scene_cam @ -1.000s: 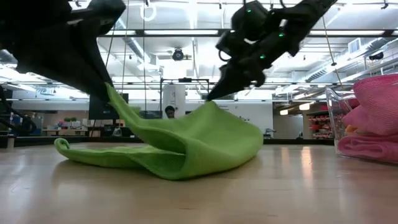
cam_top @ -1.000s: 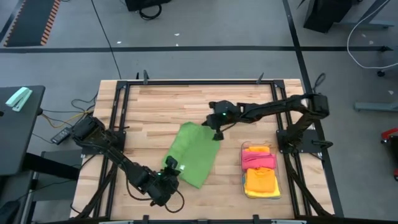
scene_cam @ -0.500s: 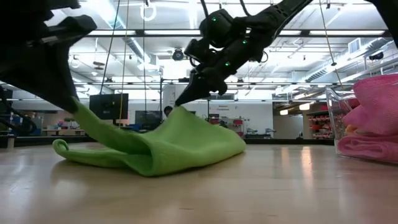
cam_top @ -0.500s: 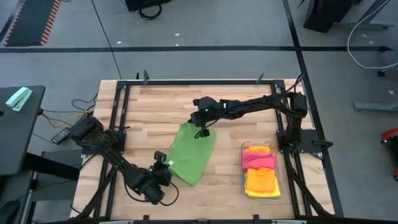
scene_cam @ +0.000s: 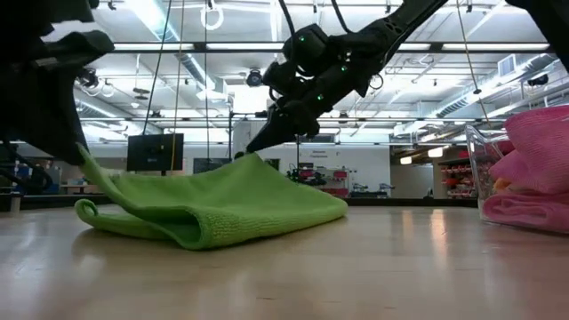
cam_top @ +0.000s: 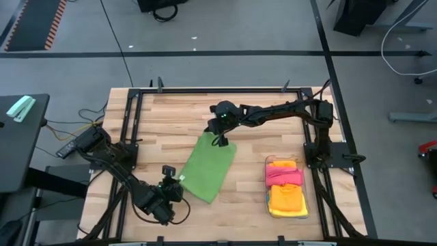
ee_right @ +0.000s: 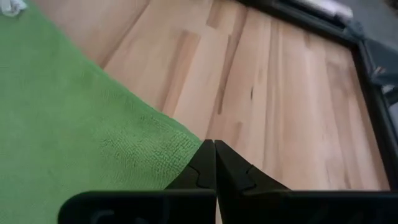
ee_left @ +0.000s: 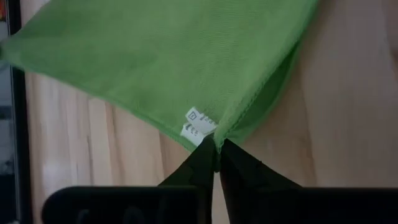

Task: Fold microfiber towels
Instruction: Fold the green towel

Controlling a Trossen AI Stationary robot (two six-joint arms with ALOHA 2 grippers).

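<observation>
Both arms have been carried leftward since a second ago, and the green towel (cam_top: 208,168), then billowing high, has been laid over itself into a flatter fold near the middle of the table (cam_top: 273,116).

The left gripper (cam_top: 172,179) is seen at the fold's near left corner, its fingers pinching the hem just beside a small white label (ee_left: 198,129). The right gripper (cam_top: 221,142), pressed together, pinches the far corner of the same towel.

A crooked fold could result if one corner were let go before the other, since the upper layer would be dragged off the lower. The label could also snag between the left fingers.

Only the low view shows the fold's rounded, raised edge and the far corner held well above the table. The high view shows the pink and yellow towels (cam_top: 285,188) stacked in a clear bin (cam_top: 267,183), well apart on the right.
</observation>
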